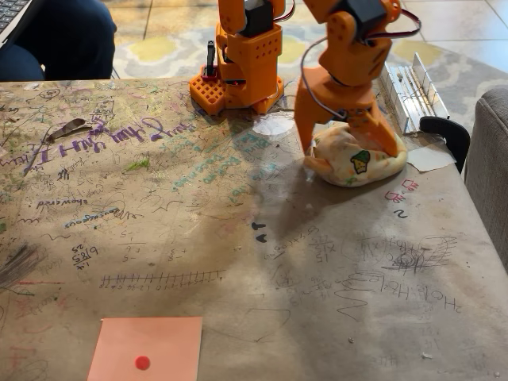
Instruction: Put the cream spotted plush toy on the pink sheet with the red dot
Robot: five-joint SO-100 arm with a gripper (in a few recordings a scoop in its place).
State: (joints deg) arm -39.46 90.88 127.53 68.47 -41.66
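The cream spotted plush toy (pixel 357 161) lies on the table at the back right, with a green and orange patch facing me. My orange gripper (pixel 347 141) comes down over it from above. The jaws are open wide: one finger stands at the toy's left edge and the other presses on its right top. The toy rests on the table. The pink sheet (pixel 147 349) lies flat at the front left edge of the picture, far from the toy, with its red dot (pixel 142 363) bare.
The arm's orange base (pixel 238 79) stands at the back centre. A metal rack (pixel 409 89), a black curved part (pixel 446 133) and a white paper scrap (pixel 432 157) sit right of the toy. A grey sofa (pixel 488 175) borders the right edge. The scribbled tabletop (pixel 238 238) lies between toy and sheet.
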